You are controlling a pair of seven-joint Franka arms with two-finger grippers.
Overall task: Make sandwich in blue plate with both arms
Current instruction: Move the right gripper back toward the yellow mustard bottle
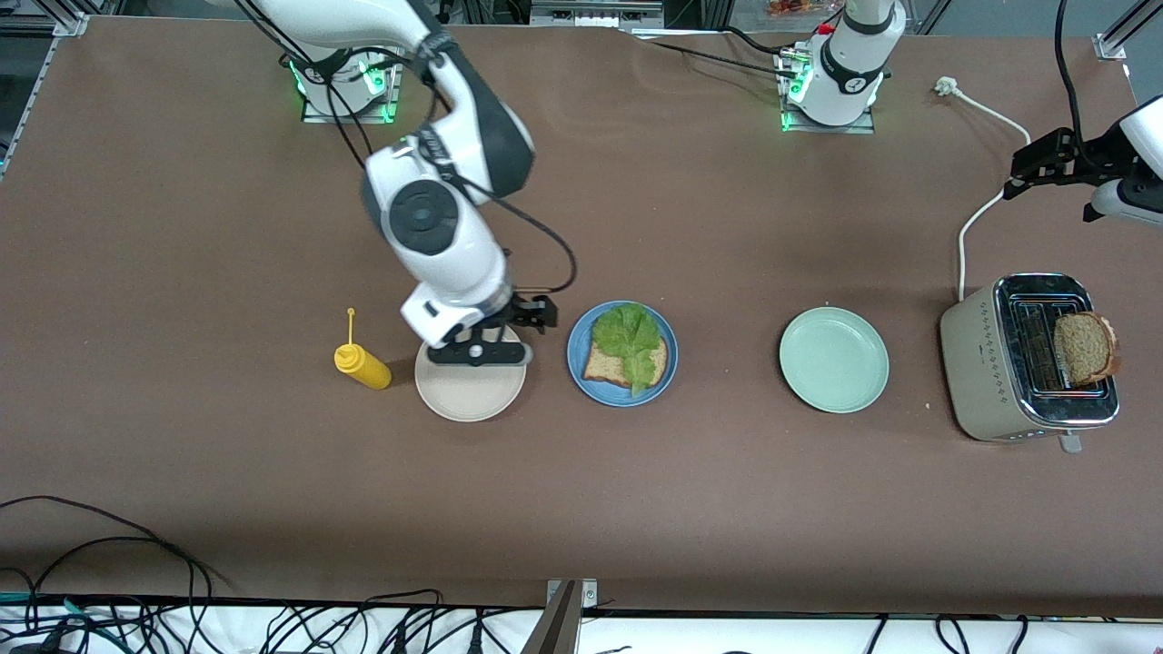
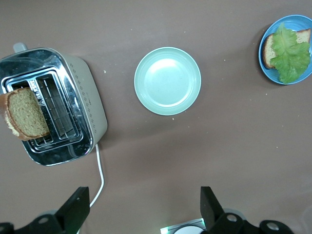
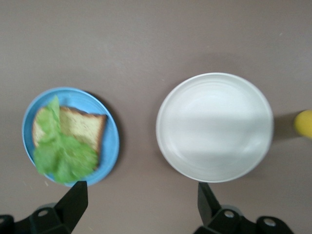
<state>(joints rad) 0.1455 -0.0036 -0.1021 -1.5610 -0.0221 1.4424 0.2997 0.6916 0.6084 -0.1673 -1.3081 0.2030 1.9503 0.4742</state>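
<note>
Fingers of right gripper [image 1: 479,352] spread wide, empty, over beige-white plate [image 1: 470,389]. Left gripper [image 1: 1036,168] likewise wide, empty, high over the table [image 1: 182,227] near toaster [image 1: 977,372], where one bread slice [image 1: 1083,348] stands. Blue plate [image 1: 576,361], between beige and mint plate [image 1: 833,359], holds bread [image 1: 603,365] topped with lettuce [image 1: 629,336].

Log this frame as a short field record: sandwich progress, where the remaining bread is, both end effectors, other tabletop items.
sandwich state: one bread slice with lettuce leaf on the blue plate; no top slice yet
second slice: standing in the toaster slot, bread sticking up
left end effector: open, holding nothing, over the table near the toaster
right end effector: open, holding nothing, over the beige-white plate
other items: mint-green plate with nothing on it, between blue plate and toaster; yellow squeeze bottle beside the beige-white plate
</note>
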